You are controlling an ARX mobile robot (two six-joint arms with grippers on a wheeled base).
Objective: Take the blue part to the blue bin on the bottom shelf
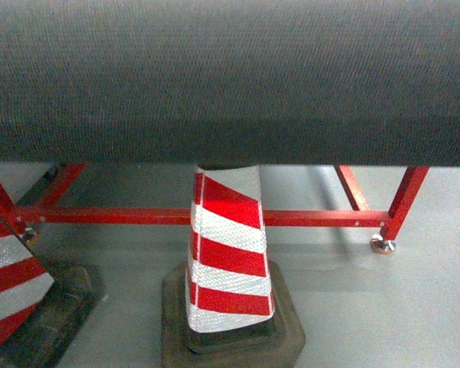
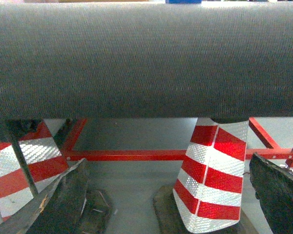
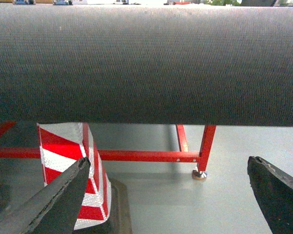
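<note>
Head view was filled across its upper half by a dark woven-textured worktop edge (image 1: 230,77), seen from close by. Below it stood a red metal frame (image 1: 215,217) with a levelling foot (image 1: 382,244) on the grey floor (image 1: 368,307). A red-and-white striped cone (image 1: 226,253) on a dark rubber base (image 1: 291,330) stood in front of the crossbar, and a second cone (image 1: 8,284) showed at the left edge.

The left gripper (image 2: 171,195) was spread wide with nothing between its dark fingers (image 2: 63,204). The right gripper (image 3: 168,200) was likewise wide apart and held nothing, its fingers (image 3: 58,204) at the lower corners.

Something blue showed at the top edge of the left wrist view, but the bottom shelf did not appear in any view.
</note>
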